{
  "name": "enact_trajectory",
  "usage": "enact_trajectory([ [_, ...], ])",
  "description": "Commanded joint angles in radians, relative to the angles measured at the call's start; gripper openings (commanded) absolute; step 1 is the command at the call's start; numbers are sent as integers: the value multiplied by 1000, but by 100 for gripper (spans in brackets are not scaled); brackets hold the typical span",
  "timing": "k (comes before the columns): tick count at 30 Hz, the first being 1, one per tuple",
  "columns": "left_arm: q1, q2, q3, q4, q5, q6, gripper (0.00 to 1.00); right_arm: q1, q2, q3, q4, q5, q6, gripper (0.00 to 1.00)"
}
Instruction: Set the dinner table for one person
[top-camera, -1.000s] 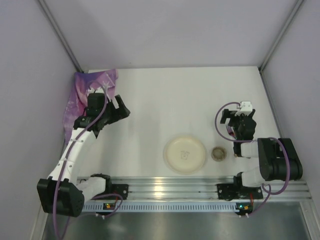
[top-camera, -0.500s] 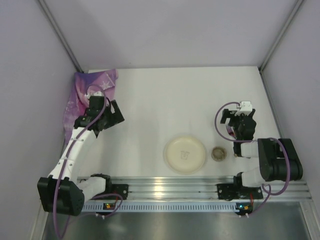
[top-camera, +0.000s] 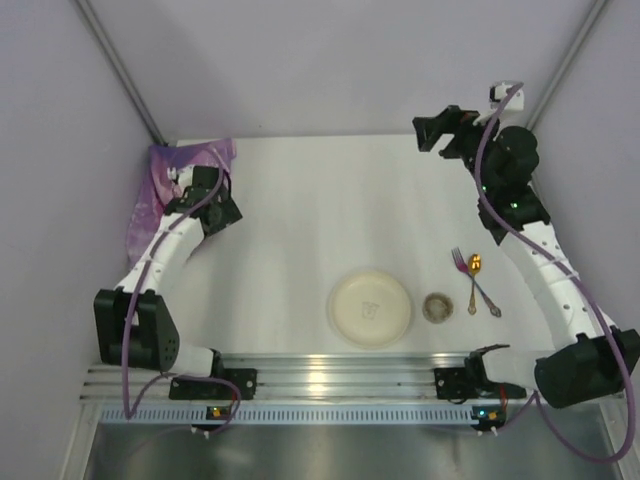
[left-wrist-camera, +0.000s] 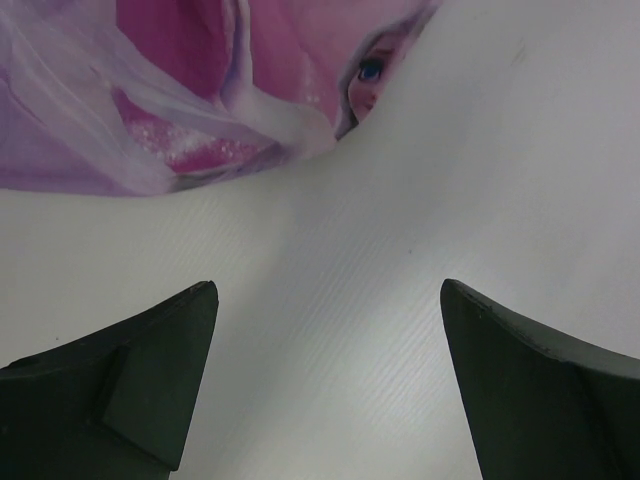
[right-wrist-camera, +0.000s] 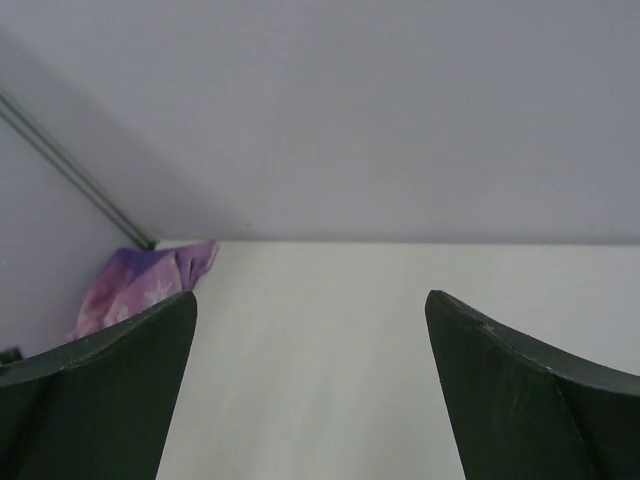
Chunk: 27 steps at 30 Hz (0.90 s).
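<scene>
The desk (top-camera: 330, 200) fills the floor of my enclosure from the arms' rail out to the back wall: plain white, matte, faintly ribbed in the left wrist view.

Since a second ago my right arm has unfolded from the near right edge and now reaches high over the far right corner. That has uncovered a fork (top-camera: 461, 265) and a gold-bowled spoon (top-camera: 477, 264), which lie near the right edge with their handles crossing. The right end effector (right-wrist-camera: 310, 300) is spread wide with nothing between its fingers and looks across the desk. My left arm has pushed further toward the far left corner. The left end effector (left-wrist-camera: 328, 300) is also spread wide, low over bare desk just short of the crumpled purple placemat (top-camera: 165, 195).

Near the middle of the near edge sits a cream plate (top-camera: 370, 308) with a faint mark at its centre. Just to its right is a small bowl (top-camera: 437, 307) with a brownish inside; I cannot tell what it holds.
</scene>
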Motion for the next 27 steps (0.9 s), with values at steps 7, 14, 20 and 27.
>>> enact_trajectory([
  [7, 70, 409, 371, 19, -179, 15, 98, 80, 82, -121, -475, -183, 197, 100],
  [14, 161, 537, 478, 2, -187, -14, 98, 80, 45, -158, -533, -190, 142, 100],
  [20, 222, 609, 497, 40, -146, -13, 96, 80, 60, -158, -578, -191, 90, 100],
  [27, 252, 672, 506, 145, -37, 56, 80, 80, 85, -140, -616, -193, 52, 100],
])
